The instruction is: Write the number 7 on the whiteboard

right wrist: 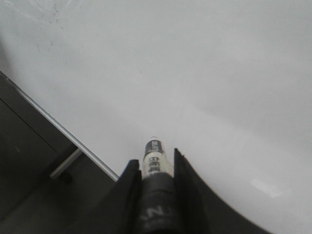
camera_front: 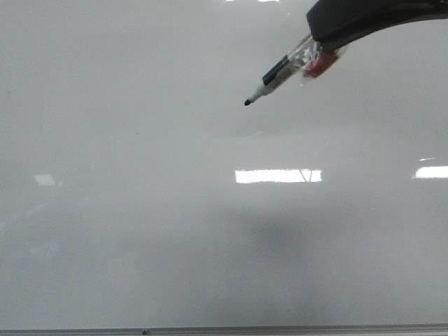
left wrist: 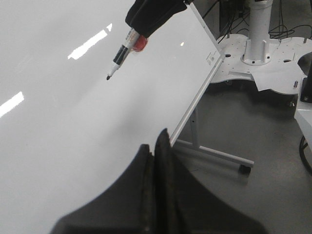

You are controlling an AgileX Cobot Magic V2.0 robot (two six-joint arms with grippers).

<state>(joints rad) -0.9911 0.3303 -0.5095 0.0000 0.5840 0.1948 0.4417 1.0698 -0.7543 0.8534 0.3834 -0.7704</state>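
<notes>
The whiteboard (camera_front: 140, 231) fills the front view, pale grey and glossy, with no number 7 visible on it. At the upper right my right gripper (camera_front: 318, 52) is shut on a black-tipped marker (camera_front: 276, 75) that carries a red part near the fingers. The marker's tip points down-left, close to the board; I cannot tell whether it touches. The same marker (left wrist: 121, 53) shows in the left wrist view over the whiteboard (left wrist: 58, 146). In the right wrist view the marker (right wrist: 155, 161) sits between the fingers. My left gripper (left wrist: 156, 141) is shut and empty, beside the board's edge.
Bright light reflections (camera_front: 278, 176) lie across the board. Its thin grey frame edge (camera_front: 224, 330) runs along the bottom of the front view. Past the board's edge (left wrist: 200, 87) are the stand's leg with a caster (left wrist: 243, 168), a grey floor and a white robot base (left wrist: 258, 53).
</notes>
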